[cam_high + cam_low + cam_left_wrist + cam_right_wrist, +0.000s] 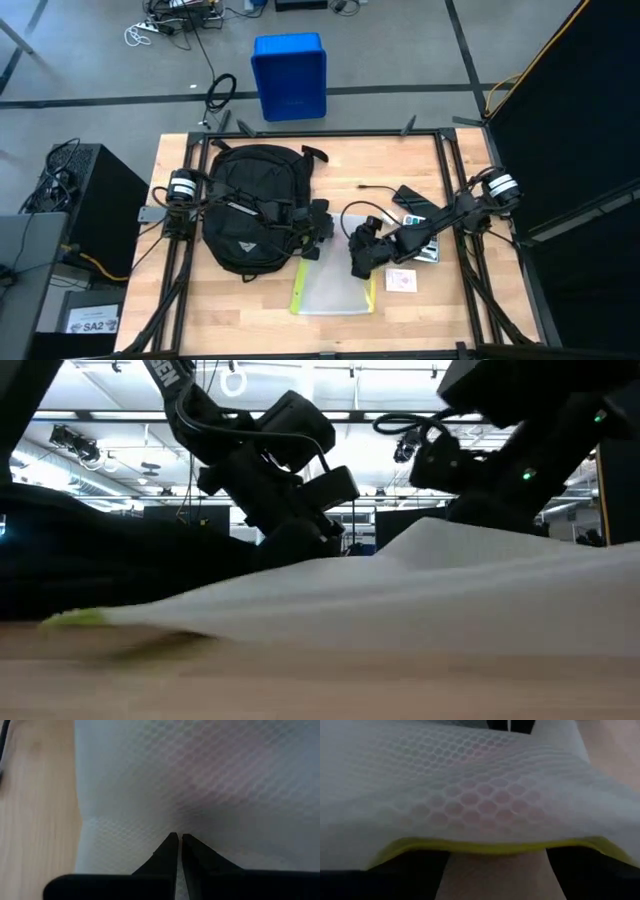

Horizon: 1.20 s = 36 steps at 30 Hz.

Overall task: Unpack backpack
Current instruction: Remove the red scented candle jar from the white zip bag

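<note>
Backpack [250,210] lies flat at the 9 o'clock side of the table [400,160], top end toward 12. A white mesh pouch with yellow edging [335,288] is already out and lies at about 6 o'clock from the table centre, just beside the backpack's lower corner. Left gripper [312,238] sits over the pouch's 11 o'clock corner, fingers [170,851] pressed together right at the mesh; whether they pinch any fabric is hard to tell. Right gripper [360,262] is at the pouch's 1 o'clock corner, its fingers spread apart with the yellow rim between them in the wrist view and not pressing on it, so it looks like a release. To do this step well: right arm should lift straight up clear of the rim before swinging off, so the pouch does not drag; left should let go likewise, then head back to the backpack opening. Around: a small card [401,281] at 3 o'clock of the pouch, a flat dark device [412,198] and a black cable [352,212] toward 1 o'clock, under the right arm's path. Blue bin [289,75] stands on the floor beyond the table at 12 o'clock. The cable could snag on retreat.
</note>
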Motion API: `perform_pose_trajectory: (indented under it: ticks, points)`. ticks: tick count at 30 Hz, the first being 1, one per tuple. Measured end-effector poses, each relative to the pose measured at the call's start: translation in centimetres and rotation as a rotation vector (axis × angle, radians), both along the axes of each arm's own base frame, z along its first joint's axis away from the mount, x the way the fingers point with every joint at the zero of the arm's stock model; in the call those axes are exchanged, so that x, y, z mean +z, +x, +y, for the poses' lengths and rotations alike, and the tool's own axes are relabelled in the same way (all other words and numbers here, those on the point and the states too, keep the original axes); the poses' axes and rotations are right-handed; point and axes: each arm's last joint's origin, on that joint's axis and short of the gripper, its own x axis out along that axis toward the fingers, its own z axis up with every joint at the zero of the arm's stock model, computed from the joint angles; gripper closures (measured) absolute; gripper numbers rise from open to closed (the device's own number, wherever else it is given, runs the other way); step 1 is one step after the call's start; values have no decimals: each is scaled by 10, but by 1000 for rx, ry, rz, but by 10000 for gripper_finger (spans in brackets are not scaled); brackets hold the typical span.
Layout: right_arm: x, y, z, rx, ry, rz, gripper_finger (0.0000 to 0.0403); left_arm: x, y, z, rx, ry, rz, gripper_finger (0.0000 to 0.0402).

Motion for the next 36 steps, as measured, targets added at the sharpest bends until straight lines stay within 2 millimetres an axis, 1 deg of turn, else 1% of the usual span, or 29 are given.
perform_pose_trajectory:
  ticks: [5,11,15,19,21,27,32,36]
  points:
    - [-9,10,-7,-21,-3,-32,82,1,2,-1,-27,-14,-27,402]
    - [-5,18,-7,52,-13,-102,81,1,2,-2,-43,-27,-31,402]
    - [-4,20,-7,71,-10,-117,97,1,2,-3,-57,-37,-30,402]
    - [-5,19,-8,73,-19,-97,132,0,2,-3,-57,-38,-19,402]
    - [-5,19,-8,79,-13,-86,138,0,1,-3,-57,-38,0,402]
    - [-6,12,4,100,21,-49,138,-3,-3,-2,-44,-29,52,402]
    - [-5,2,19,112,51,-30,119,-4,-4,-2,-41,-26,62,402]
    - [2,-8,30,156,83,-6,133,-4,-4,-2,-41,-27,63,402]
